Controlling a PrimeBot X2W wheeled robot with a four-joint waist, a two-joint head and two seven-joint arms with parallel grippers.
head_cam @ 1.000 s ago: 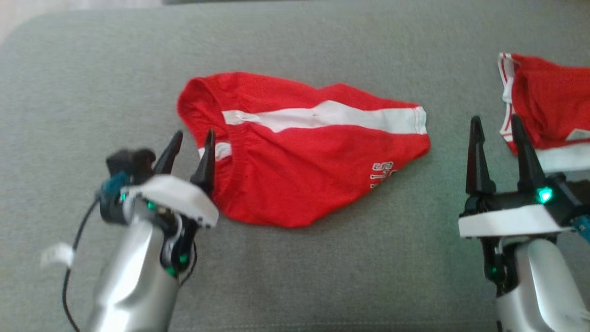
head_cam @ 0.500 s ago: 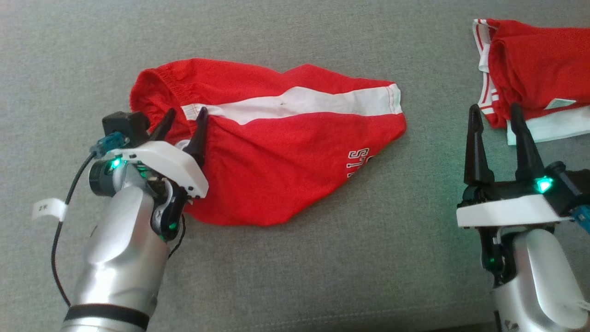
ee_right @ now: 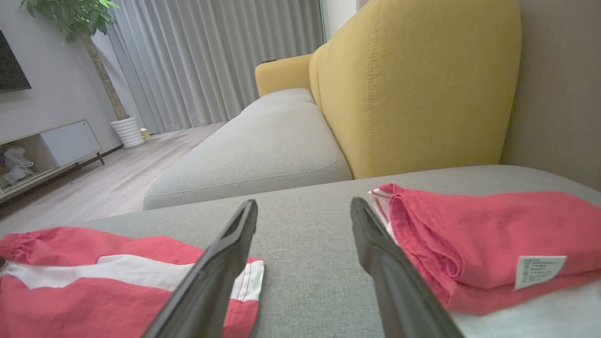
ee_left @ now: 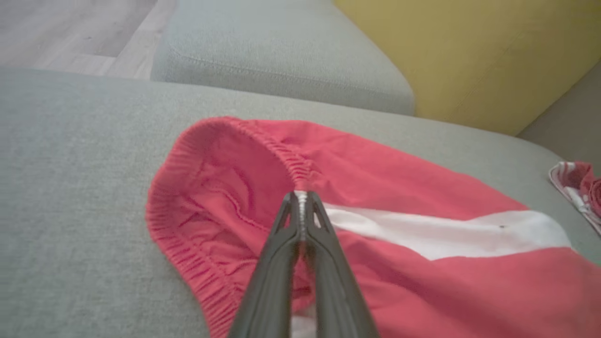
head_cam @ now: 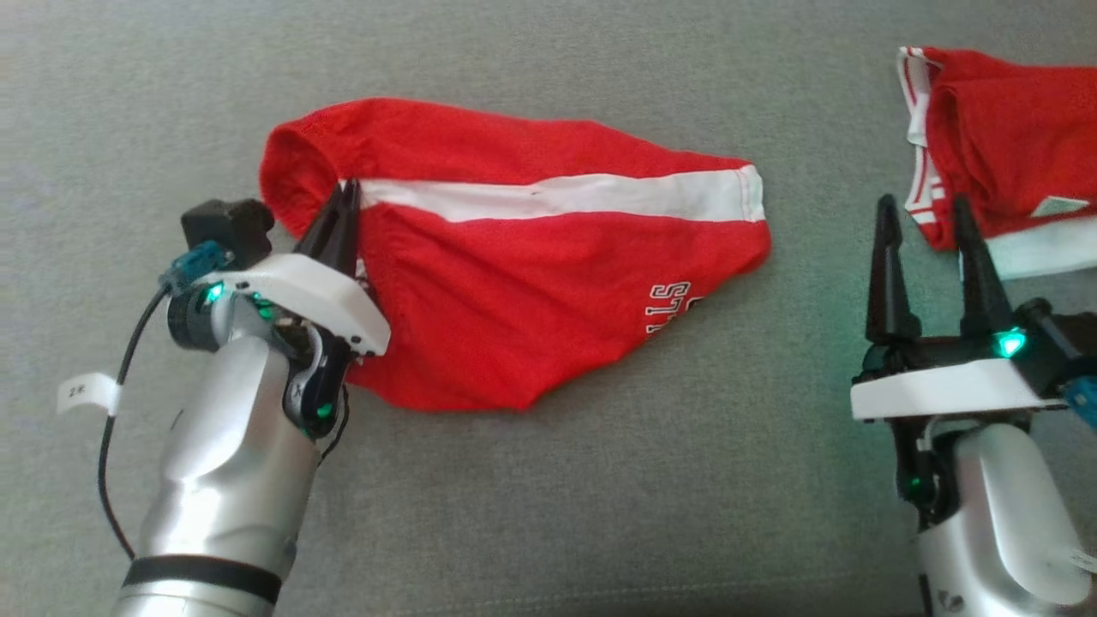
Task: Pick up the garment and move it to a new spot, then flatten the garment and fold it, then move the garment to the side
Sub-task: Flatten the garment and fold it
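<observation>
On the grey cushion [head_cam: 600,514]: the red shorts [head_cam: 548,291] lie loosely crumpled across my head view. The waistband is toward my left arm and the white-edged hem is toward my right.
Left gripper [head_cam: 347,193]: its fingers are pressed together on the elastic waistband [ee_left: 300,171], right where the white side stripe [head_cam: 557,195] begins. The wrist view shows a sliver of cloth between the tips.
Right gripper [head_cam: 923,214]: its fingers are spread wide and hold nothing, hovering over bare cushion.
Shorts against the jaws: the left jaws have the waistband edge between them. The right jaws are apart from the shorts, with the hem off to their left and a folded red pile [head_cam: 1011,163] just to their right.
Step in hand: I judge this to be the first grasp of a two-handed hold, ahead of the right gripper taking the hem end.
Doing it well: I want to move the left arm gently, watching that the elastic doesn't slide out of such a narrow pinch. I cannot tell whether the pinch has caught one layer or both.
Clearance: I should keep the left gripper low enough for the shorts to stay on the cushion rather than lift off it.
Path: I should steer the right gripper away from the folded pile so its fingers don't brush it.
</observation>
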